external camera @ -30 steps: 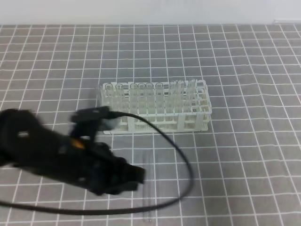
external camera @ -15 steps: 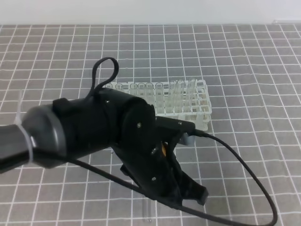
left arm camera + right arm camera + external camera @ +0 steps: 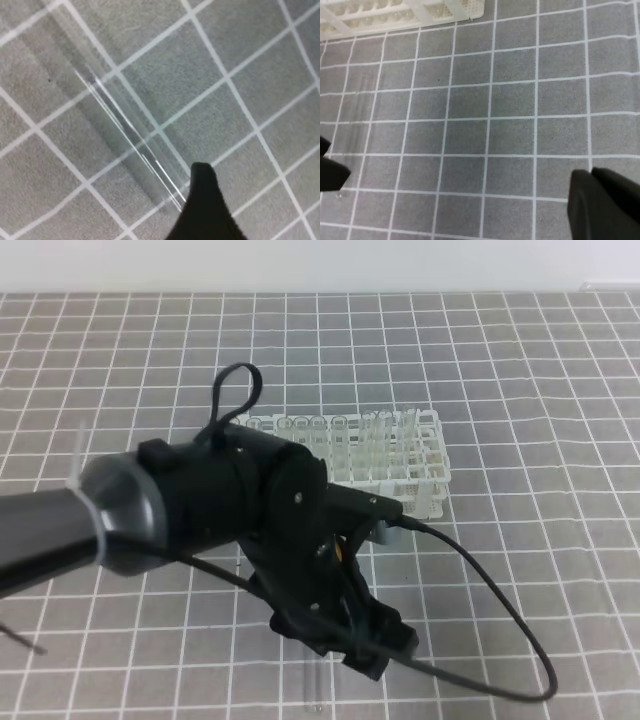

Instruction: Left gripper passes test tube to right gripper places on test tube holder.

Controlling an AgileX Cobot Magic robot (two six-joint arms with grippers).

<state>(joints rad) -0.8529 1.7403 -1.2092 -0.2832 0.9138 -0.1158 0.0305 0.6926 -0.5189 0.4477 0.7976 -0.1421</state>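
you are at the very first step: the pickup, before any handover. the test tube (image 3: 125,135) lies flat on the gridded surface (image 3: 560,390), unheld, just under and slightly ahead of the left end effector (image 3: 375,645). in the left wrist view one black fingertip (image 3: 205,200) sits right beside the tube's near end, close to its side or perhaps touching; the other finger is out of that frame. from the high view the fingers look parted, though the bulky wrist hides much of them, so treat that as likely rather than sure.

the left arm comes in from the left edge of the high view, its thick grey forearm low and level, the wrist bent steeply down so the end effector points at the surface. a black cable loops out past it on the side away from the arm.

the right end effector (image 3: 600,205) shows only as a dark tip at the bottom of its own wrist view, fingers together, holding nothing, well apart from the tube. the test tube holder (image 3: 400,465) stands beyond the left end effector, already carrying several clear tubes.

your next move, as i judge it: settle the left fingers either side of the tube, squarely across its length, then close gently. the glass is round and slick, so a skewed closure may roll it away.
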